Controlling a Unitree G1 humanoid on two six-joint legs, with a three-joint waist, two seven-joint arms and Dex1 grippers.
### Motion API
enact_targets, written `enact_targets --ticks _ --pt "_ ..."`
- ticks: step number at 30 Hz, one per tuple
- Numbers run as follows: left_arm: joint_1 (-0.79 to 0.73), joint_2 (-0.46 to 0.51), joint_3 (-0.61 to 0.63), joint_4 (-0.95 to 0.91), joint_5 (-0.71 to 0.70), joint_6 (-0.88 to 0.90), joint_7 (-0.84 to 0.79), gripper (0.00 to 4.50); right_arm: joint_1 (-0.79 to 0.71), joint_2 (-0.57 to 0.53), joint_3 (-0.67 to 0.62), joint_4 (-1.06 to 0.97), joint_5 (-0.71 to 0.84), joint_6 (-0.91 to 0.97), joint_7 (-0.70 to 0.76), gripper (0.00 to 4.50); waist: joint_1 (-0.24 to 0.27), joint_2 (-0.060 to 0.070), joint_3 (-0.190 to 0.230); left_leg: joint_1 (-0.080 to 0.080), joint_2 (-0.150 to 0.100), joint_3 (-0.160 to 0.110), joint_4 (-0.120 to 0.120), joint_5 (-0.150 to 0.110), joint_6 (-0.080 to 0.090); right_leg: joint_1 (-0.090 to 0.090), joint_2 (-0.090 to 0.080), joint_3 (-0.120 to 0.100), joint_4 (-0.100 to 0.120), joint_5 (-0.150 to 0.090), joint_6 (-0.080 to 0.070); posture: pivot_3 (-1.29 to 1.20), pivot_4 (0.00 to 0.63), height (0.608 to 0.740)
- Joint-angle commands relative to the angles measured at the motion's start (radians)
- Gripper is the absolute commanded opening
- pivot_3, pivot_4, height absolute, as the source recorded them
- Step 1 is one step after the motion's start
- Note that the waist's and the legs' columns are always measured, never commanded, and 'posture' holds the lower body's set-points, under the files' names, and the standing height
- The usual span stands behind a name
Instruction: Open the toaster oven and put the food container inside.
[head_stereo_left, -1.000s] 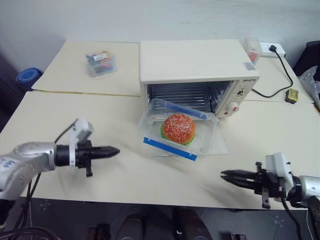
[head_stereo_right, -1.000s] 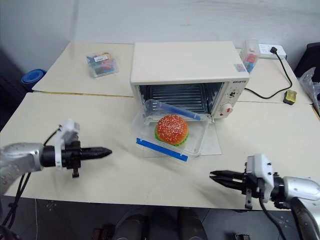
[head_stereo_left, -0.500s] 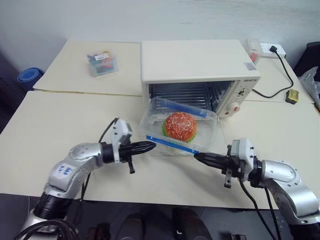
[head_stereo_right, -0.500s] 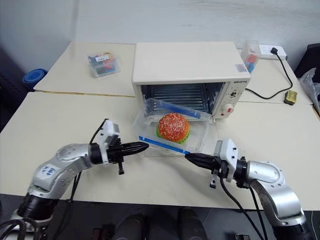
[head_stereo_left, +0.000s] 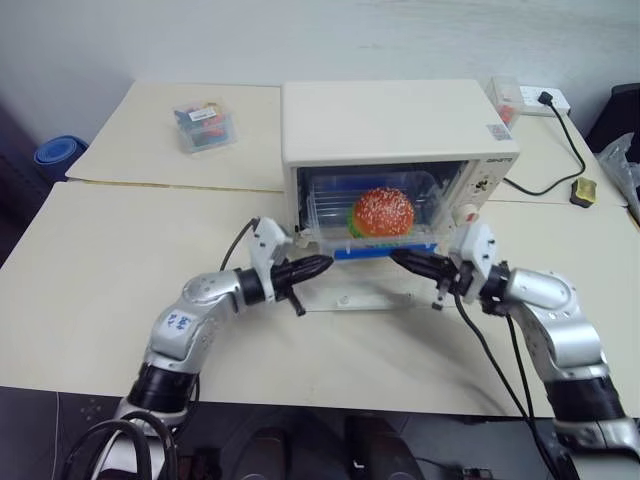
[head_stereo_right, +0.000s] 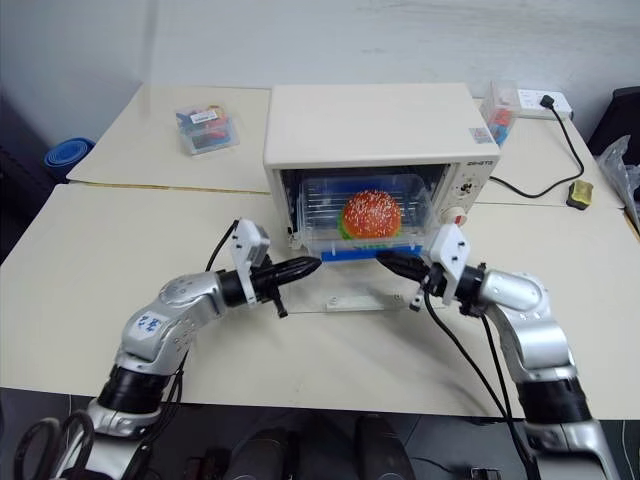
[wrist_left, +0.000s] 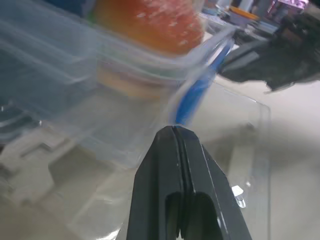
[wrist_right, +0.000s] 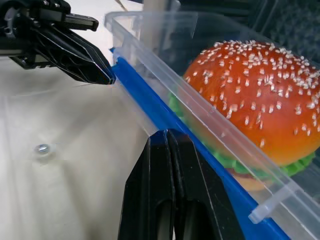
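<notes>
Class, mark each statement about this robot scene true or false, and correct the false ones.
1. The cream-white toaster oven has its glass door open. True.
2. The clear plastic food container with blue clips sits closed on the far table. False: it is at the oven's mouth, partly inside.
3. The left gripper is wide open. False: its fingers are shut.
4. The right gripper has shut fingers at the container's blue front clip. True.
5. A sesame-bun burger shows through the container. True.

The food container (head_stereo_left: 375, 222) hides the toaster oven (head_stereo_left: 395, 130) racks behind it.
</notes>
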Motion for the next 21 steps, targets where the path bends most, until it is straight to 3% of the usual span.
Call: enact_targets --ticks 1,8,14,18,21 --pt "-0.030 -0.028 0.022 0.023 0.043 -0.053 0.042 0.00 -0.062 0.029 0.009 0.077 -0.036 -0.071 -0.012 0.05 0.000 0.000 0.000 0.000 0.000 0.000 0.000 0.001 -0.003 0.000 0.000 0.000 0.000 0.000 0.000 0.00 0.150 0.740" --pt "-0.044 -0.072 0.047 0.070 0.093 -0.116 0.097 0.00 -0.169 0.106 0.032 0.227 -0.123 -0.148 -0.094 0.05 -0.001 0.000 0.000 -0.002 0.001 0.001 0.000 0.002 -0.005 -0.002 0.000 0.001 -0.001 0.000 0.000 0.00 0.150 0.740" --pt "-0.018 -0.045 0.077 0.034 0.085 -0.119 0.076 0.00 -0.205 0.124 0.027 0.267 -0.135 -0.165 -0.127 0.05 -0.001 0.000 0.000 -0.002 0.001 0.001 0.000 0.003 -0.005 -0.002 0.000 0.000 0.000 0.000 0.000 0.00 0.150 0.740" --pt "0.069 0.084 0.119 -0.146 -0.028 -0.032 -0.072 0.00 -0.142 0.057 0.015 0.132 -0.056 -0.054 -0.026 0.05 -0.008 0.000 0.000 -0.003 0.001 0.000 -0.001 0.002 -0.005 -0.003 0.000 0.000 0.000 0.000 0.000 0.00 0.150 0.740" --pt "0.194 0.242 0.214 -0.289 -0.158 0.018 -0.229 0.60 -0.061 -0.064 -0.051 0.022 0.029 0.028 0.072 0.00 -0.009 0.000 0.000 -0.007 0.002 -0.001 -0.001 0.002 -0.005 -0.005 0.000 -0.001 0.001 0.000 0.000 0.00 0.150 0.740"
